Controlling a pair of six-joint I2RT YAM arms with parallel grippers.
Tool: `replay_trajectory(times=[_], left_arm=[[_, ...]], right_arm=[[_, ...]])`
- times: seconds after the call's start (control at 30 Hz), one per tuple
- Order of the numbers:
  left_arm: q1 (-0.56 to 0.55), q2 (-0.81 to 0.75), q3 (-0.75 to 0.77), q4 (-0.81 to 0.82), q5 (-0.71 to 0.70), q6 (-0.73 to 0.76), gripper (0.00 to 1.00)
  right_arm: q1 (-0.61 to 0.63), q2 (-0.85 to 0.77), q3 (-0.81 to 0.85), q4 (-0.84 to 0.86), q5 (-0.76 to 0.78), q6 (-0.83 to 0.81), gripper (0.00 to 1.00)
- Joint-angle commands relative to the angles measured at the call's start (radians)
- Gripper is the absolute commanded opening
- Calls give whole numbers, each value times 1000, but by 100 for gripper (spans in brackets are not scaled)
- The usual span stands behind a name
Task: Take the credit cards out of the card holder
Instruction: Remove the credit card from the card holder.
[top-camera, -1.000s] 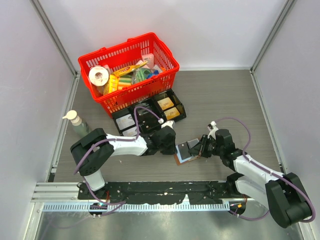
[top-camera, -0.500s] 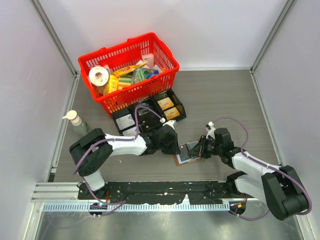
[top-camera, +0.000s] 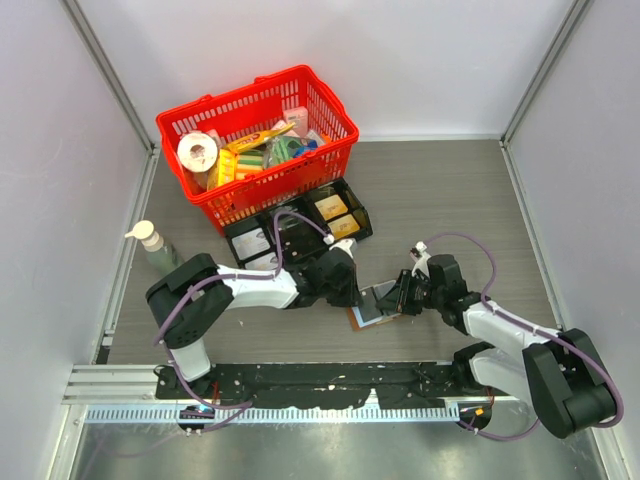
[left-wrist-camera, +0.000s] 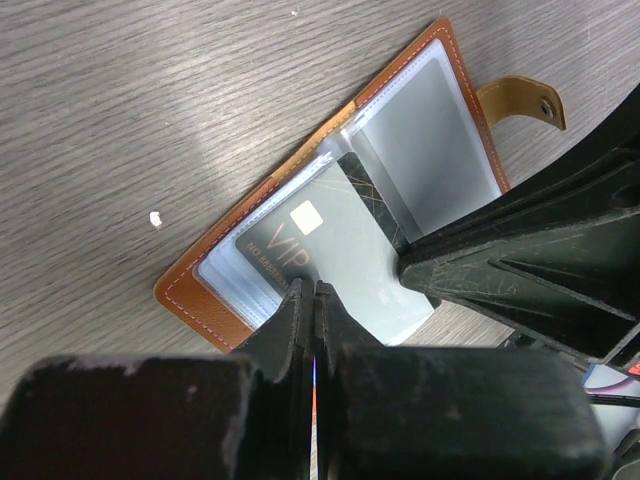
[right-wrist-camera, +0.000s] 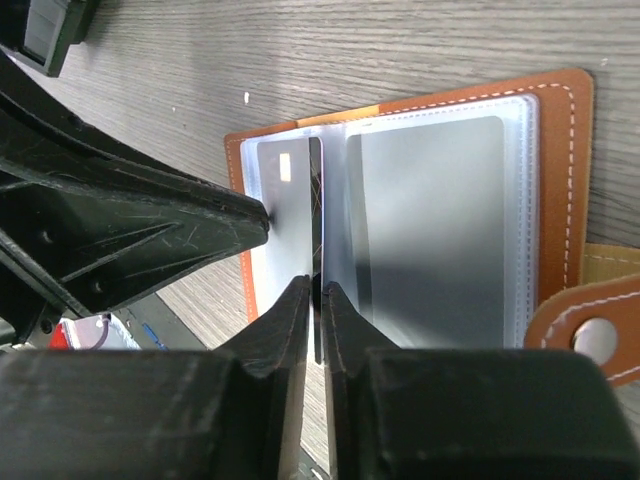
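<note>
Closed left pincer (top-camera: 352, 291) faces right pincer (top-camera: 400, 297), tips close.

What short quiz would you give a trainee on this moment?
1. True or false: the holder lies closed on the table.
2. The word printed on the card is: A) VISA B) VIP C) GOLD
3. Fill in: the left gripper has its jaws ___.
Key: 1 false; 2 B; 3 shut.
</note>
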Motion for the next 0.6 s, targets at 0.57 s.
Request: replay_trajectory(times=[0.57], left_arm=[[0, -8, -84, -23, -30, -27, 0]], right_arm=[[-47, 84, 9, 174, -8, 66, 17]])
